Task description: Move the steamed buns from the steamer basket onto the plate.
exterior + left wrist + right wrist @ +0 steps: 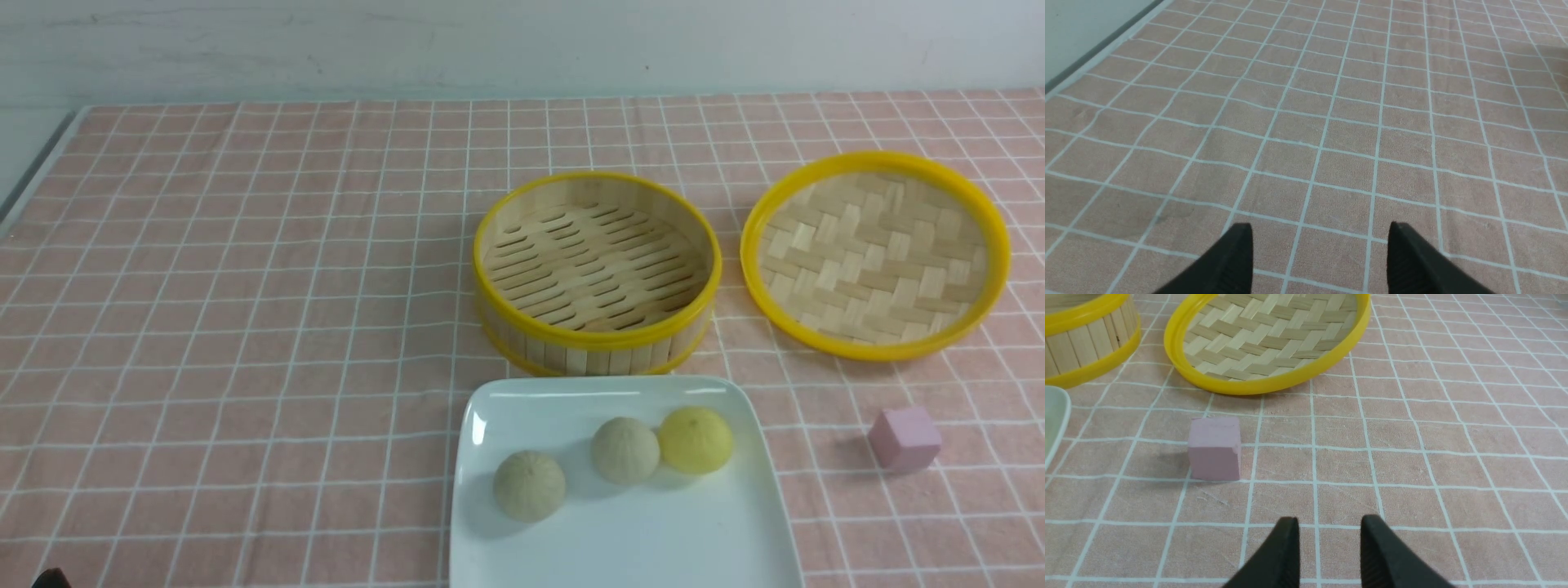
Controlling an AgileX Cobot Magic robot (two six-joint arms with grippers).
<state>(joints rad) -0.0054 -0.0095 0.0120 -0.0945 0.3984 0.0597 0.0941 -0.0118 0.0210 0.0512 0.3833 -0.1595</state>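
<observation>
All three steamed buns sit on the plate. The steamer basket is empty. The left gripper is spread over bare cloth; the right gripper, parted and empty, has the pink cube just ahead.

buns: three pleated balls are sitting on the plate, none in the basket; a beige one apart, another beige touching the yellow
basket: standing upright and empty, just beyond the plate
plate: glossy white, lying flat, its edge showing left of the right gripper
</observation>
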